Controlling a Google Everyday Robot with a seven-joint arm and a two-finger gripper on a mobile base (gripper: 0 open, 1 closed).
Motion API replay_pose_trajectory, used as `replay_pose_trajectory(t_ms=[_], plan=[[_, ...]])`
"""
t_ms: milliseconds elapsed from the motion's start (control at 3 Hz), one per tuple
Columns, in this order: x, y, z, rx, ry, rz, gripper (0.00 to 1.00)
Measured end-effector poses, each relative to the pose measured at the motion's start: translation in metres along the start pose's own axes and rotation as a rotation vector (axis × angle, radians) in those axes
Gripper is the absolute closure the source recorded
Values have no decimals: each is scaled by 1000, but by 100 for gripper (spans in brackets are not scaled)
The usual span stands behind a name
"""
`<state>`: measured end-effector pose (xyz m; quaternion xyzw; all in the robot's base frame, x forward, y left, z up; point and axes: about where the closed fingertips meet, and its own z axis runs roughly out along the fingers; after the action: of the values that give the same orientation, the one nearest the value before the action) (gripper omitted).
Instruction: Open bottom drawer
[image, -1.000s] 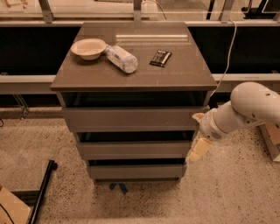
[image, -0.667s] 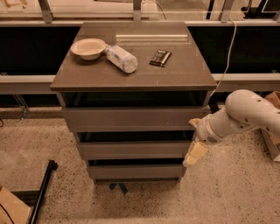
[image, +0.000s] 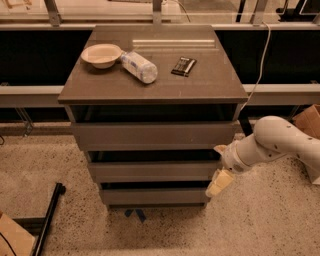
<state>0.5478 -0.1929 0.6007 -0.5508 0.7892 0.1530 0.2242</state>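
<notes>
Bottom drawer (image: 155, 196) is the lowest of three, under the cabinet's (image: 200, 87) front edge, front panel facing the camera. It looks slightly out, with a dark gap above the panel. The panel's long axis runs left-right, parallel to that front edge. Gripper (image: 219, 181) hangs at the panel's right end, below the front right corner of the cabinet top, with the arm coming in from the right. The cream tip sits just beside the drawer's right front corner; contact can't be told, but the gripper is open. The drawer lies to the camera-left of the gripper, level with its tip. The pull likely goes toward the camera, square to the panel. Middle drawer (image: 152, 171) is just above the tip.
</notes>
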Motion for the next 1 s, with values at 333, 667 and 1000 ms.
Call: replay_pose_trajectory(t_ms=[333,667,1000], plan=[[17,8,19,-14,67,-18,0],[36,11,42,-17,122,-42,0],[59,9,69,-43,136,-42,0]])
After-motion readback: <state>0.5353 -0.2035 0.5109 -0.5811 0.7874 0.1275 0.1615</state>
